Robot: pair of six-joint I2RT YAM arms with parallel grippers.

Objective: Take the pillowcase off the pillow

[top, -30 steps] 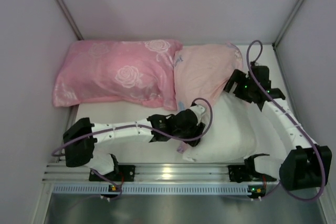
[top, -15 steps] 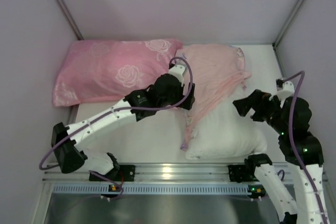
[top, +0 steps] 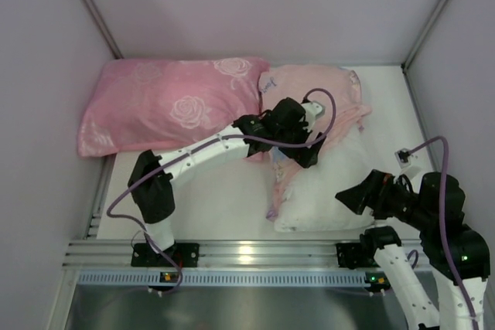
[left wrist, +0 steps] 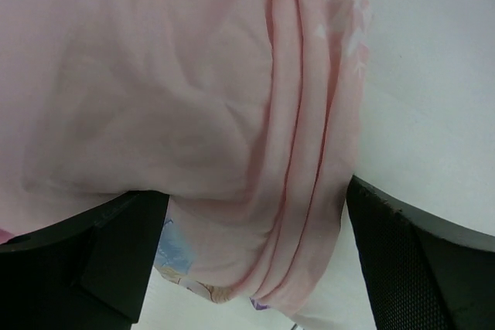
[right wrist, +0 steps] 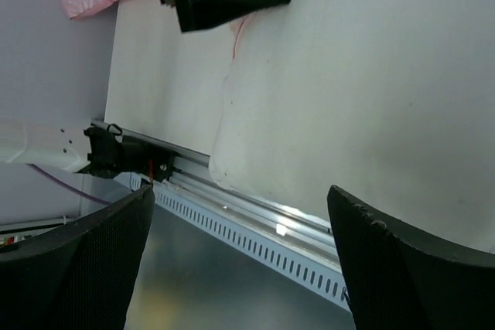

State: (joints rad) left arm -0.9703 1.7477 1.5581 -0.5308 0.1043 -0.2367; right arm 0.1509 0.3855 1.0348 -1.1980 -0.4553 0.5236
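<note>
The pillowcase (top: 309, 94), pale pink side out with a bit of purple print at its edge, is bunched over the far half of the white pillow (top: 329, 191). The pillow's near half is bare. My left gripper (top: 302, 148) sits over the near edge of the pillowcase. In the left wrist view (left wrist: 259, 268) its jaws stand wide apart with folds of the pillowcase (left wrist: 232, 113) between them. My right gripper (top: 352, 197) is open and empty, raised over the pillow's near right corner. In its wrist view (right wrist: 240, 260) the pillow (right wrist: 363, 75) lies ahead.
A pink rose-patterned pillow (top: 170, 110) lies at the back left, touching the pillowcase. A slotted metal rail (top: 247, 256) runs along the near edge, also in the right wrist view (right wrist: 255, 229). Grey walls close in the back and sides.
My left gripper swung right from the pillowcase's left edge to its middle near edge. My right arm pulled back toward the near right. About as much of the white pillow shows as before.
</note>
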